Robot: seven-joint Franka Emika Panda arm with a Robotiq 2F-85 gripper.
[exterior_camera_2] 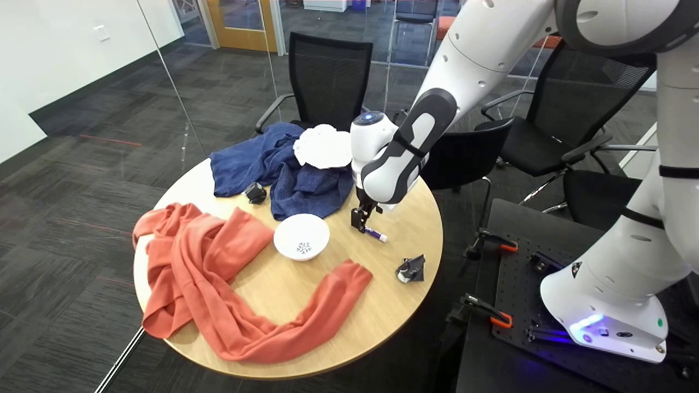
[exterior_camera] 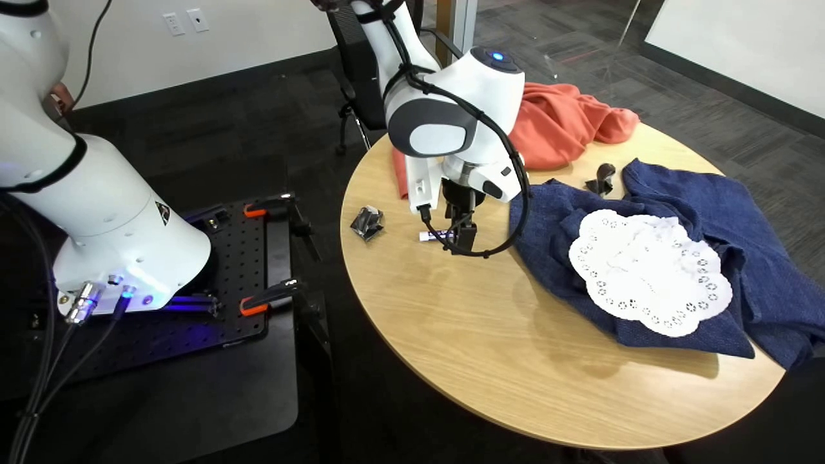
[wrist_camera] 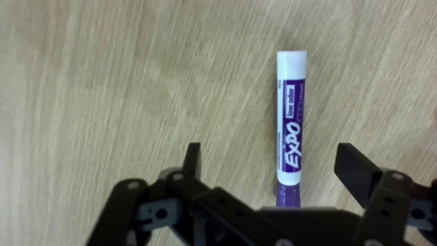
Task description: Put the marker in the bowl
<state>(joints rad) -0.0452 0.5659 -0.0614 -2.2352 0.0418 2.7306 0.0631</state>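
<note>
At the bottom of the wrist view the gripper [wrist_camera: 267, 157] is spread wide, its fingers [wrist_camera: 194, 157] far from each other and holding nothing. The marker [wrist_camera: 291, 126] lies on the table [exterior_camera: 464, 335], right of centre in the wrist view, between the fingers but closer to the one on the right; its white end points up the frame, and its purple cap runs down behind the gripper. In an exterior view the bowl [exterior_camera_2: 300, 229] sits upright just below and left of centre, beside the orange cloth [exterior_camera_2: 205, 256] and apart from the marker. In an exterior view a lace doily [exterior_camera: 644, 270] lies on the blue cloth [exterior_camera: 728, 212] at right
</note>
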